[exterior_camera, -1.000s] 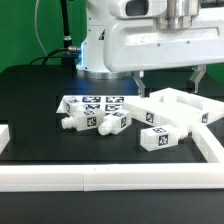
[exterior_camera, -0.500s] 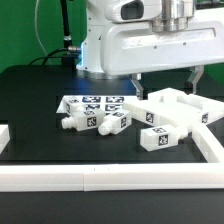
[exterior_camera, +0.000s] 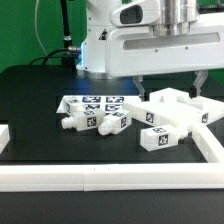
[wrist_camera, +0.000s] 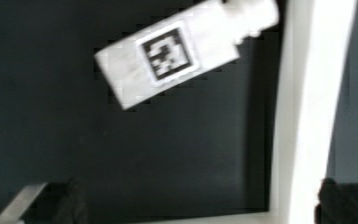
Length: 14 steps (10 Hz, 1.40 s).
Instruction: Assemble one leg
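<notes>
Several white legs with black-and-white tags lie on the black table: two [exterior_camera: 80, 123] [exterior_camera: 113, 123] side by side near the middle, and one [exterior_camera: 158, 138] in front of the big flat white panel [exterior_camera: 178, 104]. My gripper [exterior_camera: 169, 86] hangs open and empty above the bare table near the white rail's front right corner, with its dark fingers [exterior_camera: 140, 90] spread wide. In the wrist view one tagged leg [wrist_camera: 167, 55] lies tilted below the open gripper [wrist_camera: 197, 205], with its round peg end by a long white edge [wrist_camera: 309, 100]. Nothing is between the fingertips [wrist_camera: 43, 205].
The marker board [exterior_camera: 92, 101] lies behind the two middle legs. A white rail [exterior_camera: 100, 178] borders the table's front and runs up the exterior view's right side [exterior_camera: 212, 145]. The robot's white base [exterior_camera: 100, 45] stands at the back.
The fingers hang a little lower. The parts on the table have not moved.
</notes>
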Each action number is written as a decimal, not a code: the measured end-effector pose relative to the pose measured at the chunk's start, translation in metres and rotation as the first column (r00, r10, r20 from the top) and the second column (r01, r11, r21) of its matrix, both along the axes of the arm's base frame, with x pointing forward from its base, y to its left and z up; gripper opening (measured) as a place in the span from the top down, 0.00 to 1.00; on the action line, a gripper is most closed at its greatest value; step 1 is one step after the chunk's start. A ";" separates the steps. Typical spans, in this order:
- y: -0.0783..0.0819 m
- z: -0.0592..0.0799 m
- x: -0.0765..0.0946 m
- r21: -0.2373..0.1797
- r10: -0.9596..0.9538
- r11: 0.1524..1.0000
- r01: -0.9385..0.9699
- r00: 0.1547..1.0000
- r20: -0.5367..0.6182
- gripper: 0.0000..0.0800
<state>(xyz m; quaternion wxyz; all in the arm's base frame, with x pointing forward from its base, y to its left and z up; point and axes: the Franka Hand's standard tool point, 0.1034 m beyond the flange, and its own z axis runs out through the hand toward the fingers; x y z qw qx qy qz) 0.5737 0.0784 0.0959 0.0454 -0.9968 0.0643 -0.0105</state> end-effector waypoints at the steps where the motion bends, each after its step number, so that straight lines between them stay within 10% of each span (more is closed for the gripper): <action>1: 0.000 0.000 0.001 0.007 -0.012 1.000 0.012 1.000 0.000 0.19; 6: 0.004 -0.001 0.000 0.039 -0.327 0.944 0.329 0.944 -0.043 0.19; 10: -0.007 -0.041 -0.005 0.056 -0.746 0.651 0.757 0.651 -0.141 0.19; 14: -0.002 -0.043 -0.006 0.045 -0.809 0.565 0.824 0.564 -0.163 0.19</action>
